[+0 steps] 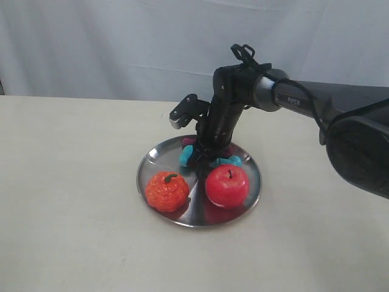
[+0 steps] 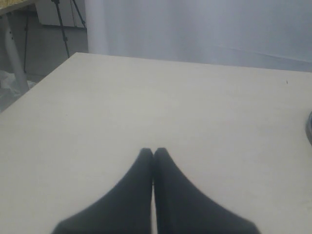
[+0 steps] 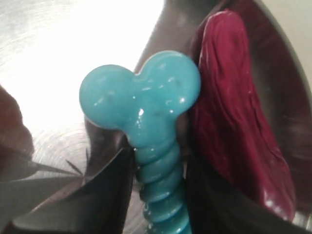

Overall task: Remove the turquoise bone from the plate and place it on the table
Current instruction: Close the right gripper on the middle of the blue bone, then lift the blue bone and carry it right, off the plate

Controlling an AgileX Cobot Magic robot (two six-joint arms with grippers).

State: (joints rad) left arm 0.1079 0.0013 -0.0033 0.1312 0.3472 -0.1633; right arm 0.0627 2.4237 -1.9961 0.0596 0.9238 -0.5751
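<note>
The turquoise bone (image 1: 186,156) lies on the silver plate (image 1: 153,163) behind the red apple. My right gripper (image 1: 206,159) reaches down onto it from the right arm. In the right wrist view the bone (image 3: 146,97) shows one knobbed end and its ribbed shaft. The right gripper (image 3: 160,156) has one dark finger against each side of that shaft, shut on it, while the bone rests on the plate (image 3: 48,48). My left gripper (image 2: 153,152) hangs shut and empty over the bare cream table (image 2: 170,97); it is out of the exterior view.
A red apple (image 1: 227,185) and an orange knobbly fruit (image 1: 166,191) sit on the plate's near half. A dark purple flat piece (image 3: 234,97) lies right beside the bone, against one finger. The table (image 1: 61,182) spreads all round the plate.
</note>
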